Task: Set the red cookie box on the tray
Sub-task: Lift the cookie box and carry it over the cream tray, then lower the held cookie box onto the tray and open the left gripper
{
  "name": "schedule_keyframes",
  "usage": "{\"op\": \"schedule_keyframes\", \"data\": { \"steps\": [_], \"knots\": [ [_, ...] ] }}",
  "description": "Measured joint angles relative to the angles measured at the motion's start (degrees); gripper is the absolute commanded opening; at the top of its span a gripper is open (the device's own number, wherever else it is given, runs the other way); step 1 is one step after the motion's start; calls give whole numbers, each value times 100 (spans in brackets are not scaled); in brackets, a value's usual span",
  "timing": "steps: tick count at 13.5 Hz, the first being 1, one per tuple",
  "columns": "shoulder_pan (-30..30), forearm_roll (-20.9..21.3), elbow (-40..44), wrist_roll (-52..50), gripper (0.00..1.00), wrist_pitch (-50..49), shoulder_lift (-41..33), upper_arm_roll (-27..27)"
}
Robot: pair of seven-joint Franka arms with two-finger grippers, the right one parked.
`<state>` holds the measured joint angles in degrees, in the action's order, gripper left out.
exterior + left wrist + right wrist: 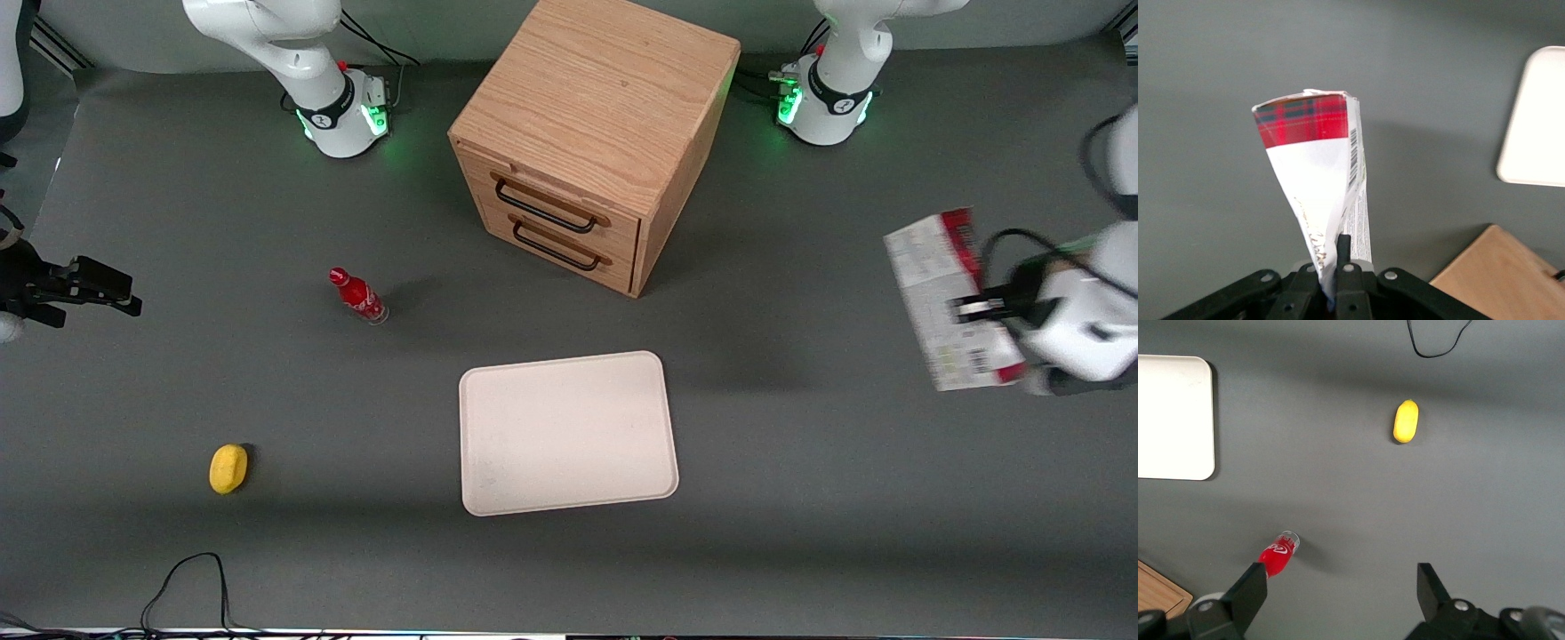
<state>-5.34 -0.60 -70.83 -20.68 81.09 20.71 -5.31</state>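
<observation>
Gripper point(973, 309) is up above the table at the working arm's end, jaws closed tight on the red cookie box point(951, 302). The box is clear of the table surface, its pale printed face turned toward the front camera, red edge along the right side. In the wrist view the box point(1321, 180) sticks out from between the fingers point(1343, 250), its tartan end farthest from them and the carton pinched thin at the grip.

Tray point(567, 433) lies flat near the table's middle, well apart from the box, nothing on it. Open grey table between the two.

Wooden cabinet point(591, 133) stands farther from the front camera than the tray, two drawers with dark handles. Small red bottle point(357, 296) and a yellow lemon-shaped object point(228, 468) sit toward the parked arm's end, well apart from the tray.
</observation>
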Motion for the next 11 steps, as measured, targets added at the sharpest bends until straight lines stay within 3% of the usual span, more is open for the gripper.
{"op": "schedule_keyframes", "data": {
  "steps": [6,11],
  "knots": [
    [-1839,-28,1038,-1401,0,1201,1619,-34],
    [-1917,-29,1412,-1415,0,2392,2907,-216]
  ]
}}
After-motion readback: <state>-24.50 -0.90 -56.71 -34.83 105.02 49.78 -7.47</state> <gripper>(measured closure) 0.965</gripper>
